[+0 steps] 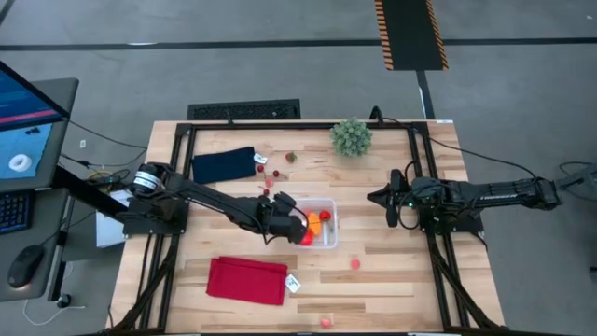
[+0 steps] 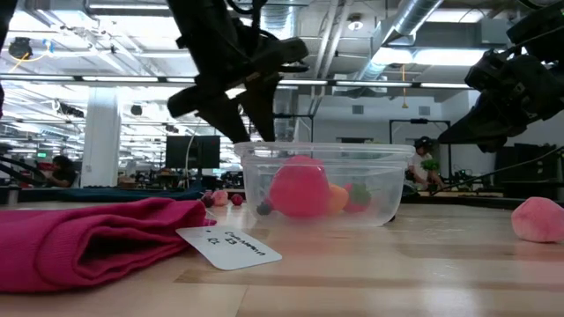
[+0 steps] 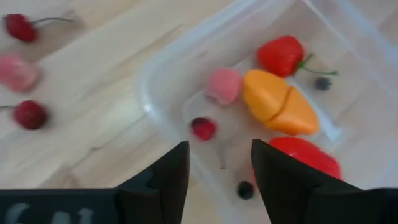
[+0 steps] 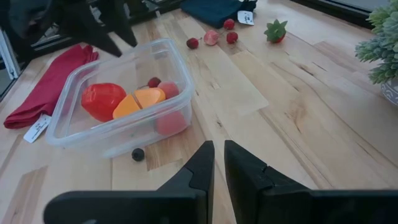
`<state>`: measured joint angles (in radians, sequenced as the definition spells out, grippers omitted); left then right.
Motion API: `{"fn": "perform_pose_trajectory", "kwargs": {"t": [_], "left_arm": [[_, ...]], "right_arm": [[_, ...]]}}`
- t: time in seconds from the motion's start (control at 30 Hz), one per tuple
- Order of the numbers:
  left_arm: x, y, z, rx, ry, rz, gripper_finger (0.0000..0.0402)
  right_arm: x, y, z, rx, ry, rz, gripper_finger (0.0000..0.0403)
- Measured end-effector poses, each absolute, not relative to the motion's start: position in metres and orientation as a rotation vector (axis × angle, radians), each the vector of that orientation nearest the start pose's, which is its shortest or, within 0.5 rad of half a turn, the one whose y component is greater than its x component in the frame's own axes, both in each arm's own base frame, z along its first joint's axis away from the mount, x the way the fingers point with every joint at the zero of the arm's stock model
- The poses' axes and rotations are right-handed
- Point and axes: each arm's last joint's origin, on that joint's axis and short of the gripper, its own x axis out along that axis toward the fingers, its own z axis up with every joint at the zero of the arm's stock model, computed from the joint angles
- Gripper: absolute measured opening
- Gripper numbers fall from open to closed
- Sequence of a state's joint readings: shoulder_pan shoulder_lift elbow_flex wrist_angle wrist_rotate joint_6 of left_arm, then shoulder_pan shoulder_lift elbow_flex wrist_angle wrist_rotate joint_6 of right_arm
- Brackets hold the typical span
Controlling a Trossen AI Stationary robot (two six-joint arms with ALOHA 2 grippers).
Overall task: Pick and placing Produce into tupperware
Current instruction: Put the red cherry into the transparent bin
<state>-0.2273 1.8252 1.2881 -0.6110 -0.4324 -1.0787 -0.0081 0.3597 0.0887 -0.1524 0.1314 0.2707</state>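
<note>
The clear tupperware stands on the table's middle. It holds an orange piece, a red strawberry, a pink piece, a big red piece, a small cherry and a dark berry. My left gripper hovers open and empty over the container's left rim. Loose produce lies on the wood: cherries, a strawberry, pink pieces, and a dark berry beside the container wall. My right gripper waits shut, right of the container.
A green spiky plant ball sits at the far edge. A navy cloth lies far left, and a red cloth with a white tag lies near left. Bare wood stretches between the container and my right arm.
</note>
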Motion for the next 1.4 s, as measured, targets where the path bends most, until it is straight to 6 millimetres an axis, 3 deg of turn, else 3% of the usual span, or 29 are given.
{"fn": "perform_pose_trajectory", "kwargs": {"t": [0.37, 0.53, 0.7, 1.03, 1.3, 1.4], "left_arm": [[0.334, -0.061, 0.203, -0.539, 0.886, 0.971, 0.0071], [0.325, -0.055, 0.204, -0.526, 0.898, 1.072, 0.0065], [0.322, -0.048, 0.198, -0.573, 0.869, 1.131, 0.0092], [0.314, -0.043, 0.168, -0.686, 0.794, 1.181, 0.0199], [0.31, -0.041, 0.167, -0.677, 0.718, 1.213, 0.027], [0.306, -0.039, 0.157, -0.686, 0.707, 1.232, 0.0289]], "right_arm": [[0.113, -0.005, 0.149, 0.24, 0.402, -0.194, 0.006], [0.113, -0.005, 0.149, 0.24, 0.401, -0.193, 0.006], [0.113, -0.005, 0.149, 0.24, 0.401, -0.194, 0.006], [0.113, -0.005, 0.149, 0.24, 0.402, -0.194, 0.006], [0.113, -0.005, 0.149, 0.24, 0.402, -0.194, 0.006], [0.113, -0.005, 0.149, 0.24, 0.401, -0.193, 0.006]]}}
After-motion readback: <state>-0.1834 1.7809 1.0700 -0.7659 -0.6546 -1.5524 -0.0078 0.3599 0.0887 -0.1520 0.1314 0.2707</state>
